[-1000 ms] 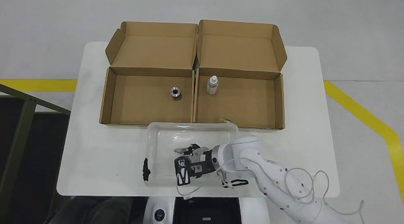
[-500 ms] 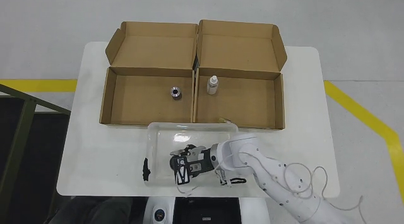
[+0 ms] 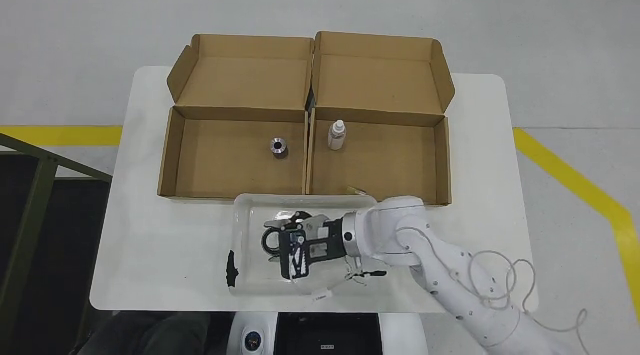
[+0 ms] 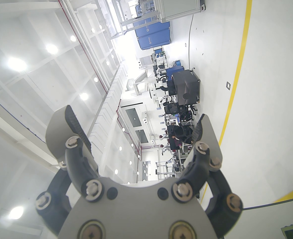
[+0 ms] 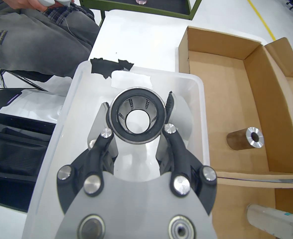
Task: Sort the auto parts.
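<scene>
The right tool (image 5: 137,106) pinches a ring-shaped bearing (image 5: 161,120) between its 2 fingers, bore towards the wrist camera, over the clear bin (image 5: 203,125) at the counter's (image 3: 480,155) near edge. The left tool (image 4: 136,118) is spread wide, gripping nothing. Beyond the bin, 1 cardboard box (image 3: 200,160) holds a metal cylinder (image 3: 277,146), its neighbour box (image 3: 400,160) a small bottle (image 3: 338,134).

Glossy steel bearing (image 5: 136,95) in the right pincer (image 5: 138,104), smooth translucent plastic tub (image 5: 201,105) beneath it, matt brown cardboard box (image 5: 223,88) alongside.
</scene>
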